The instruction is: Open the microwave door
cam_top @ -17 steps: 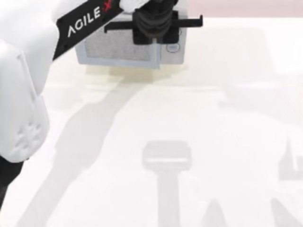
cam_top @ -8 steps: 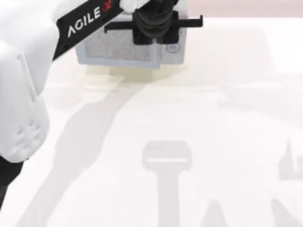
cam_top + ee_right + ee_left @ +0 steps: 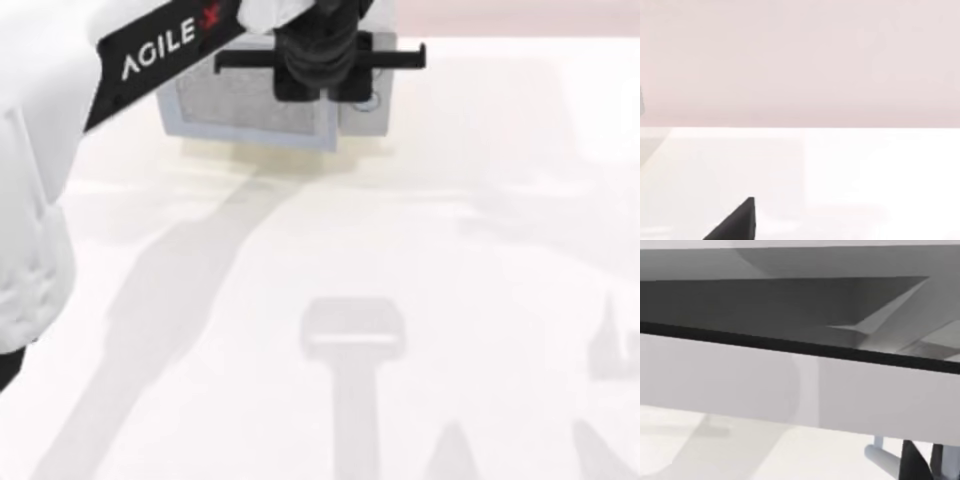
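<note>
The left pincer (image 3: 318, 70), its grip impossible to tell, hung in front of the microwave (image 3: 285, 100), whose stiff, light door (image 3: 250, 105) looked best taken at its knob-side edge

Microwave (image 3: 270, 105): placed at the counter's (image 3: 420, 250) far edge, left of centre. Microwave door (image 3: 250, 110): set left of the knob strip. Left gripper (image 3: 318, 60): positioned at the microwave's front.

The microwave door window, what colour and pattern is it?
The microwave door has a grey speckled mesh window in a thin light-grey frame, clearest in the top view.
</note>
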